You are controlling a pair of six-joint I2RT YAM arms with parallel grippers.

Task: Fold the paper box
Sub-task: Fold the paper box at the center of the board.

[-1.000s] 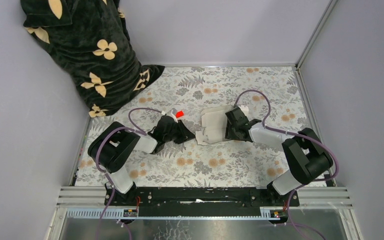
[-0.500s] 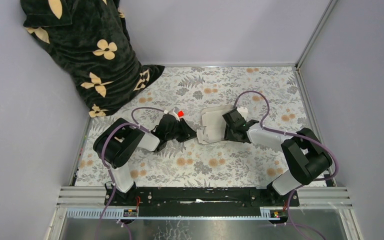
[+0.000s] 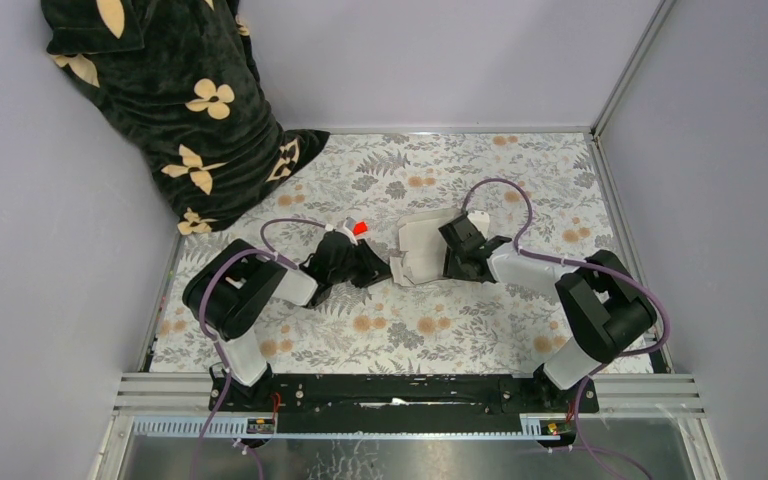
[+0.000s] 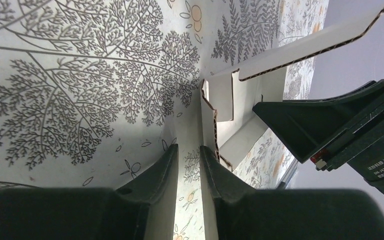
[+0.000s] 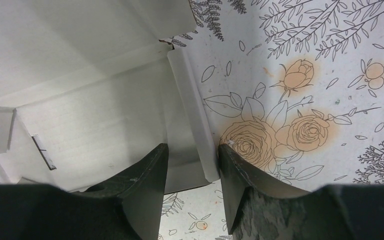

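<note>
Bottom of the overhead frame, nearest: black mounting bar (image 3: 400, 392) with both arm bases on it. Above that is the floral tablecloth (image 3: 410, 330), with both arms reaching inward to mid-frame. The paper box (image 3: 415, 250) lies on the cloth just right of frame centre, between the two grippers. It is white and partly folded, with some flaps standing up.

Left gripper (image 3: 382, 272) is low over the cloth, its tip at the box's left edge. In its wrist view the fingers (image 4: 160, 172) stand only a narrow gap apart, with patterned cloth showing through and nothing seen between them. The box's raw cardboard edge runs down to the tip of the finger on the right of that frame. Contact looks likely, but I cannot tell for sure.

Right gripper (image 3: 447, 260) sits over the box's right part. In its wrist view the fingers (image 5: 147, 170) are about half spread and straddle a narrow white flap that runs down into the gap. The finger on the right of that frame is against the flap's edge, while the other stands off it over the box panel. The jaws are not closed on the flap.

Further up, just above the left gripper, is a small red piece (image 3: 359, 228), apart from the box. Far upper left, a black blanket with cream flowers (image 3: 180, 110) is heaped against the wall.
</note>
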